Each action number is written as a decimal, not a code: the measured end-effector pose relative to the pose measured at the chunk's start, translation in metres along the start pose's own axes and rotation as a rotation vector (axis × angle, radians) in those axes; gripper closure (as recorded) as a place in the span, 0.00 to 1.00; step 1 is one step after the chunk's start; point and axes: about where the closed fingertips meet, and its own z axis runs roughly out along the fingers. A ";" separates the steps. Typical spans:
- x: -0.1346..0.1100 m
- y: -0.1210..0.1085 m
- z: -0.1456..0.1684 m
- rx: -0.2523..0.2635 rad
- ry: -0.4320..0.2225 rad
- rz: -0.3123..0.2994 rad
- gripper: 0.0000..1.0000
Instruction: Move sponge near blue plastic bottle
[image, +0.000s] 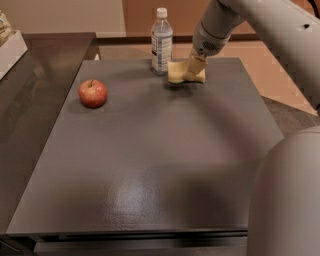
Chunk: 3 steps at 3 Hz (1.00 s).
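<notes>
gripper (193, 69): opening at the sponge (177, 73)
blue plastic bottle (161, 42): just beside sponge; label writing unreadable
apple (92, 93): well apart, left

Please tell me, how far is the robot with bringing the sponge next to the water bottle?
Done: the sponge is already just right of the blue plastic bottle, at the far side of the table, well away from the apple. In hand: the gripper is letting go of the sponge, jaws opening. Left: probably only to finish releasing it there and draw the arm back.
</notes>
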 end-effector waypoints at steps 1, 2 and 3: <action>0.004 -0.002 0.016 -0.013 0.009 0.000 0.36; 0.003 -0.001 0.019 -0.017 0.010 -0.001 0.13; 0.003 0.000 0.022 -0.021 0.011 -0.001 0.00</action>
